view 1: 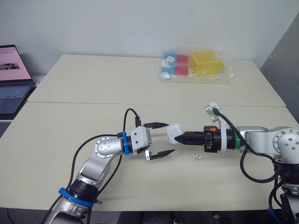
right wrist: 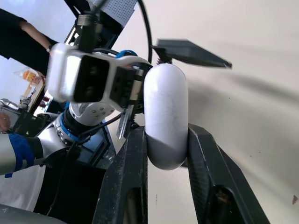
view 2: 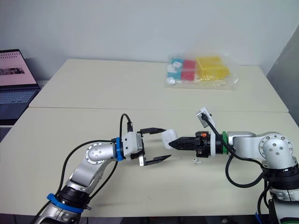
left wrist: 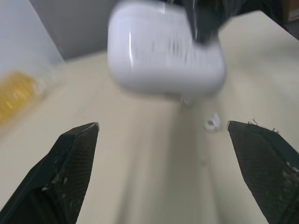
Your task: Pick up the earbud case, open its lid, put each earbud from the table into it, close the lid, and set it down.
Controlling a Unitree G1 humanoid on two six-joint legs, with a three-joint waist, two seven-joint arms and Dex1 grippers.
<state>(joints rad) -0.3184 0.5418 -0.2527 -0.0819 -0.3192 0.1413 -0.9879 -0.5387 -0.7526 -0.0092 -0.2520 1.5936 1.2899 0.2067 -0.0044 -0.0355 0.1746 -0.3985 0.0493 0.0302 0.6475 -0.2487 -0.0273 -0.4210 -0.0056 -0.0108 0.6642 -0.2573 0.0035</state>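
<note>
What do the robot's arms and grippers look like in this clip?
Both arms are silver-grey with looped black cables. The left arm has blue rings and a white wrist block; the right arm has a green ring and an orange mark. The left gripper and right gripper each have two black, tapered fingers.

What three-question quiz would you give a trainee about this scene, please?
1. True or false: the right gripper is shut on the earbud case.
2. The left gripper is: A) shut on the case; B) open, facing the case; C) shut and empty.
3. Which small white thing lies on the table near the right gripper?
Key: 1 true; 2 B; 3 an earbud.
</note>
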